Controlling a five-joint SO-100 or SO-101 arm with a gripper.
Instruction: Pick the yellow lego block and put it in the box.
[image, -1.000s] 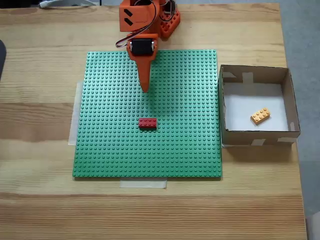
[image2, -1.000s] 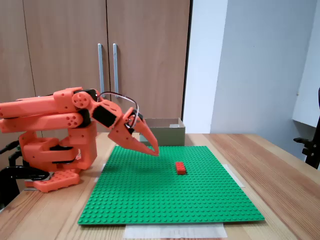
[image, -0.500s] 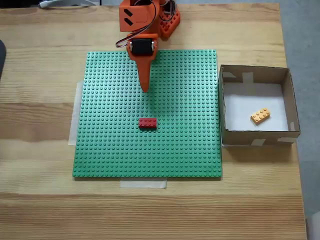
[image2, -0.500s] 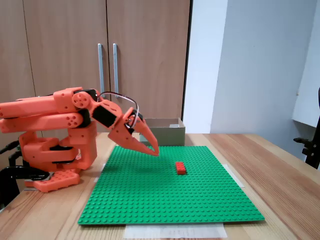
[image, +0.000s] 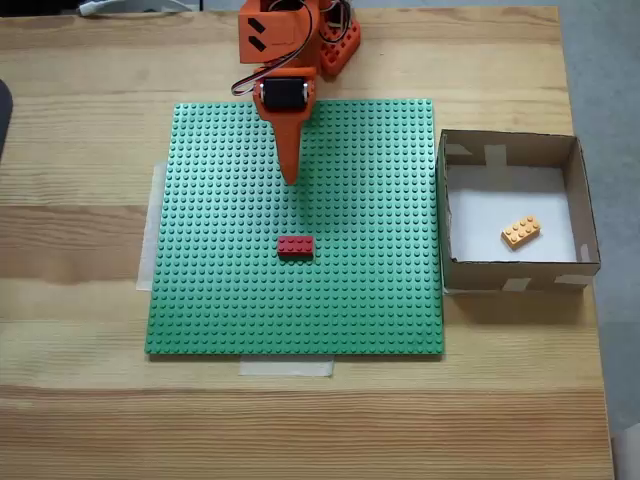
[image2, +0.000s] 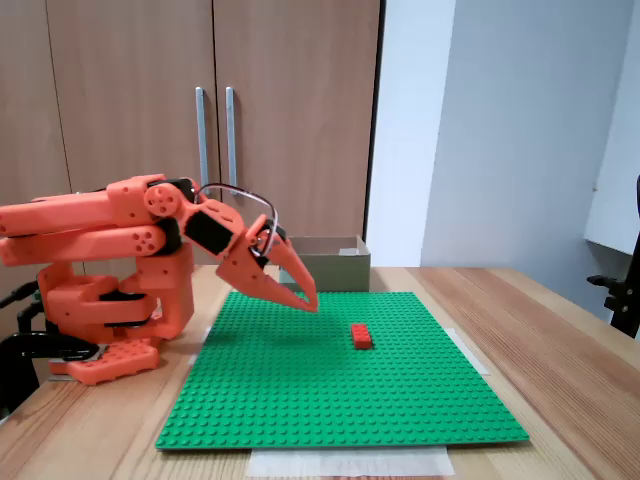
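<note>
1. Wooden table (image: 80, 150): carries everything listed.
2. Green baseplate (image: 220, 300), the landmark: flat at the table's centre.
3. Box (image: 590, 225): touching the baseplate's right edge in the top-down fixed view.
4. Gripper (image: 290, 178) (image2: 312, 303): poised above the baseplate's rear half, fingers pressed together, empty.
5. Red brick (image: 295, 245): mid-baseplate.
6. Yellow lego block (image: 520, 231): lies inside the box.

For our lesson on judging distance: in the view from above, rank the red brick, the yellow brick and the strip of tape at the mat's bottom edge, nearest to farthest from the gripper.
From the gripper:
1. Red brick, just below on the mat.
2. Tape strip, bottom edge.
3. Yellow brick, right, in the box.
</note>
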